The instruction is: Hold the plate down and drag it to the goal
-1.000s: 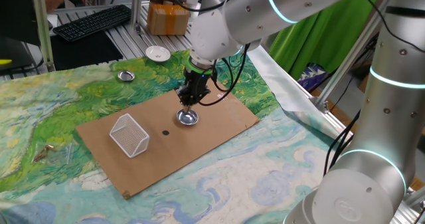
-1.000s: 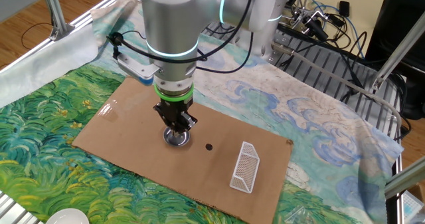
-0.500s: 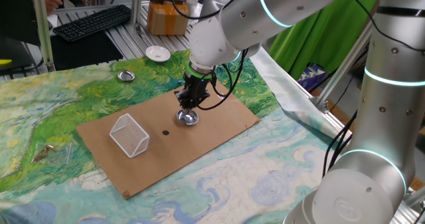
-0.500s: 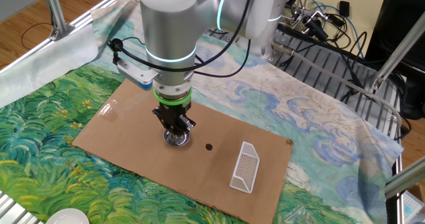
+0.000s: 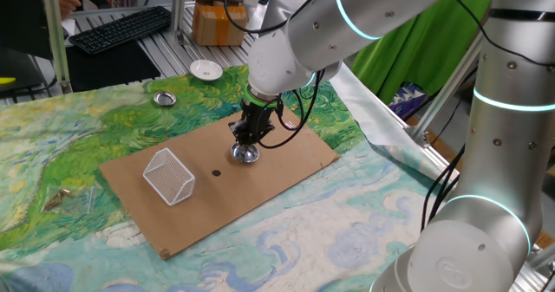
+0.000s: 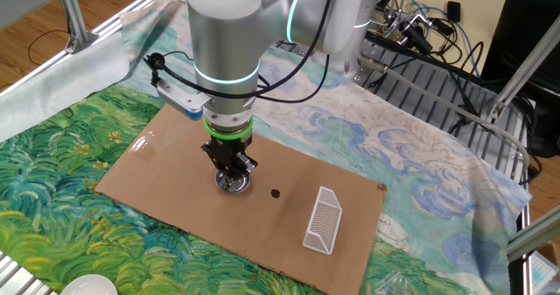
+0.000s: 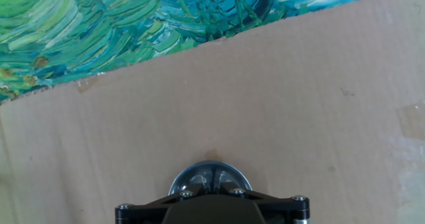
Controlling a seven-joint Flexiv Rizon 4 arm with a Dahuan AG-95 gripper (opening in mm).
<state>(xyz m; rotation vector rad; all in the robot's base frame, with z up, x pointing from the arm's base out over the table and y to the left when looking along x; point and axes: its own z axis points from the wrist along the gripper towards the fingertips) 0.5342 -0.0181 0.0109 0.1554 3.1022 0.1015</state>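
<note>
Hovering right over the plate (image 5: 245,153), the gripper (image 5: 246,139) has its fingers pinched together with nothing between them; contact I can't confirm. The plate sits mid-cardboard (image 5: 286,158); it looks light, stiff and slick, so press into its hollow, not the rim. Farther off stands the goal (image 5: 169,176), well apart.

2 fixed views face the cardboard sheet (image 5: 217,175) oppositely; hand view looks down, close
</note>
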